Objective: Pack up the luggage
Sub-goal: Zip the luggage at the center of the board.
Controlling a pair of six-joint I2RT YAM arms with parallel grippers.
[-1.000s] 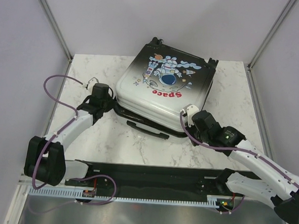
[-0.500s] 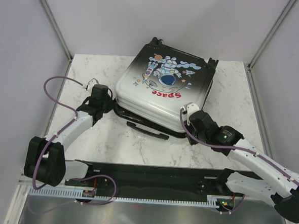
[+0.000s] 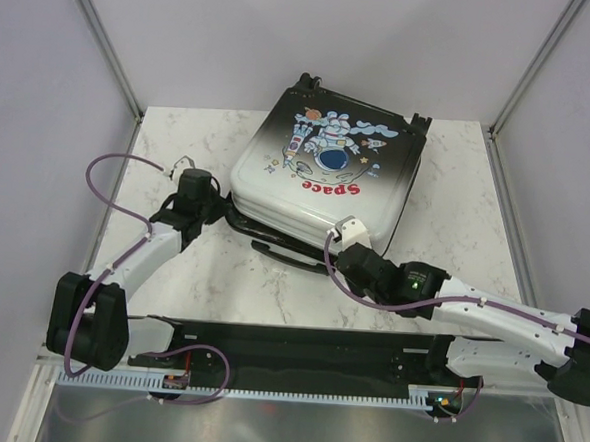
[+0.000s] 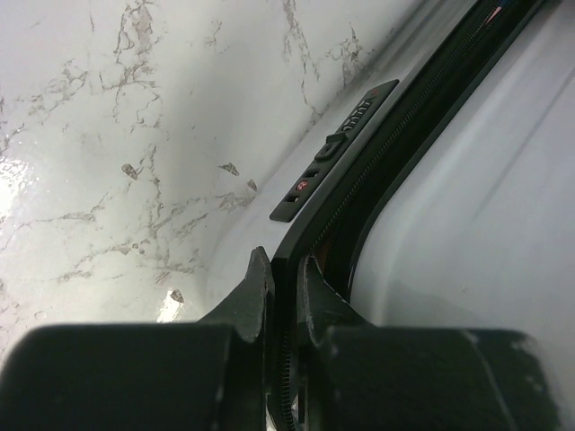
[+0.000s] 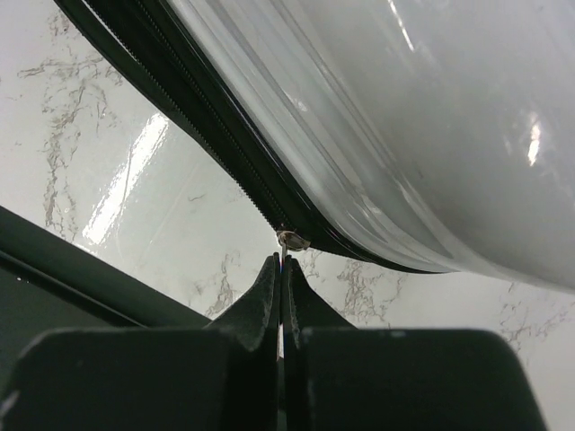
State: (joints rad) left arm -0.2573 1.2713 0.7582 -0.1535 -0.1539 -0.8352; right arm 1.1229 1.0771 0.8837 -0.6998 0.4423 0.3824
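**Position of the task item.** The luggage (image 3: 323,178) lies flat on the marble tabletop (image 3: 179,144), printed shell upward. It sits in the far half of the table and is turned so that one corner points toward my left arm. Its black wheels (image 3: 306,81) face the rear wall. The carry handle (image 3: 291,256) projects from the near edge.

**Left claw.** My left gripper (image 4: 286,287) is clenched on the luggage at its near left corner. The black zipper rim stands between the two fingers (image 4: 259,285). The combination lock (image 4: 337,148) is set into the rim just beyond my fingertips.

**Right claw.** My right gripper (image 5: 281,269) is pinched tight on the zipper pull (image 5: 289,241), a thin metal tab. The tab hangs from the zipper track (image 5: 207,144) on the near edge, to the right of the handle.

**Edges and room.** Bare marble shows left of the luggage, out to the side wall. The strip on the right of the luggage is narrower. My right forearm lies across the marble between the near edge and the black base plate (image 3: 307,347).

**Materials and shapes.**
- Shell: hard, glossy, with rounded corners and ribs along the side. It shades from black to white.
- Zipper track: fine black teeth along a dark band.
- Tabletop: polished white marble pattern with grey veins, reflecting light.
- Claw fingers: matte black, tapering to narrow tips.
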